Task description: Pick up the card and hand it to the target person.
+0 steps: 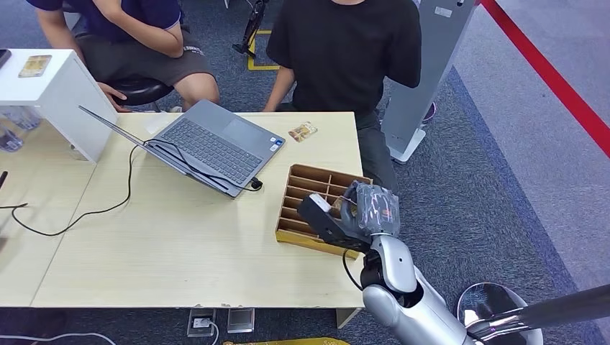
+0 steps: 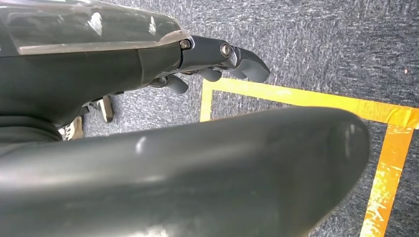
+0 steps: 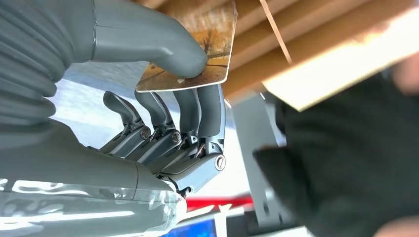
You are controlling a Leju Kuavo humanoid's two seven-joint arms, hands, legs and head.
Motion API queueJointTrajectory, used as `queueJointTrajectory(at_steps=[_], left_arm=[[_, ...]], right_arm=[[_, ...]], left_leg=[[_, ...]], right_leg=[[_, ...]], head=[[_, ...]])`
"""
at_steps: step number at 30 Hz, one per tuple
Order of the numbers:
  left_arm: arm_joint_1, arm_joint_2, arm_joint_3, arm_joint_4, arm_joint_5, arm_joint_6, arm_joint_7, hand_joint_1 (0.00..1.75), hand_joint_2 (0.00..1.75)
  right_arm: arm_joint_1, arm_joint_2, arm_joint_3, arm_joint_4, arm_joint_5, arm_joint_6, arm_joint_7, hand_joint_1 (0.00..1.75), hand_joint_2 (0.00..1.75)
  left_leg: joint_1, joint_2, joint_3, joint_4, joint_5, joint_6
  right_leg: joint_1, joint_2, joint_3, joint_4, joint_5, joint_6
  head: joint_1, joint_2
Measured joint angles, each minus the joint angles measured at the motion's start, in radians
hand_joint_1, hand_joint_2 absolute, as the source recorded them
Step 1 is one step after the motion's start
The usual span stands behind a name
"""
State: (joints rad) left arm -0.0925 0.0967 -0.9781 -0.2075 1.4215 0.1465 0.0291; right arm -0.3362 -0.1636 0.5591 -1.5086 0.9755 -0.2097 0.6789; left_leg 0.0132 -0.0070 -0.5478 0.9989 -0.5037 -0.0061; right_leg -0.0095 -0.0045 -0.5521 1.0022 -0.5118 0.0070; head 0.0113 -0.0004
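1. While a seated person, head cut off by the frame's top edge, sits at upper left, an open laptop lies left of centre on the table.
2. Centre: a second card lies before a black-shirted person.
3. Lower right: the right hand hovers over the wooden divider box, thumb and fingers clamped on the card.
4. The left hand hangs over carpet, fingers curled, holding nothing visible.

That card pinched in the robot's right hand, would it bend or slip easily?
The card looks thin, flat and glossy, so probably light, fairly stiff and a bit slippery. The right hand pinches only one edge between thumb and fingers, so a tug might pull it free.
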Motion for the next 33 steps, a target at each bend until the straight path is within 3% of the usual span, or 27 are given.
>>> queueJointTrajectory(at_steps=[9,17,24,33], left_arm=[[0.001,0.000,0.000,0.000,0.000,-0.003,-0.012,0.00,0.00],[-0.001,0.000,0.000,0.000,-0.022,-0.015,-0.016,0.00,0.00],[-0.004,-0.003,-0.006,0.000,-0.030,-0.021,-0.018,0.00,0.00],[-0.008,-0.004,-0.018,0.000,-0.029,-0.024,-0.018,0.00,0.00]], right_arm=[[0.004,-0.047,0.004,-0.188,0.078,-0.102,-0.059,1.61,1.75],[-0.072,-0.059,0.011,-0.233,0.084,-0.078,-0.108,1.61,1.75],[-0.239,-0.024,0.042,-0.088,-0.005,-0.076,-0.217,1.61,1.75],[-0.430,0.047,0.088,0.225,-0.103,-0.104,-0.289,1.61,1.75]], left_leg=[[0.000,0.000,0.000,0.000,0.000,0.000],[0.000,0.000,0.000,0.000,0.000,0.000],[0.000,0.000,-0.001,0.000,0.000,0.000],[0.000,-0.001,-0.002,0.000,0.000,0.000]], right_leg=[[0.000,0.000,0.000,0.000,0.000,0.000],[0.000,0.000,0.000,0.000,0.000,0.000],[0.000,0.000,0.000,0.001,0.000,0.000],[0.000,-0.001,0.000,0.001,0.000,0.000]], head=[[0.000,0.000],[0.000,0.000],[0.000,0.000],[0.000,0.000]])
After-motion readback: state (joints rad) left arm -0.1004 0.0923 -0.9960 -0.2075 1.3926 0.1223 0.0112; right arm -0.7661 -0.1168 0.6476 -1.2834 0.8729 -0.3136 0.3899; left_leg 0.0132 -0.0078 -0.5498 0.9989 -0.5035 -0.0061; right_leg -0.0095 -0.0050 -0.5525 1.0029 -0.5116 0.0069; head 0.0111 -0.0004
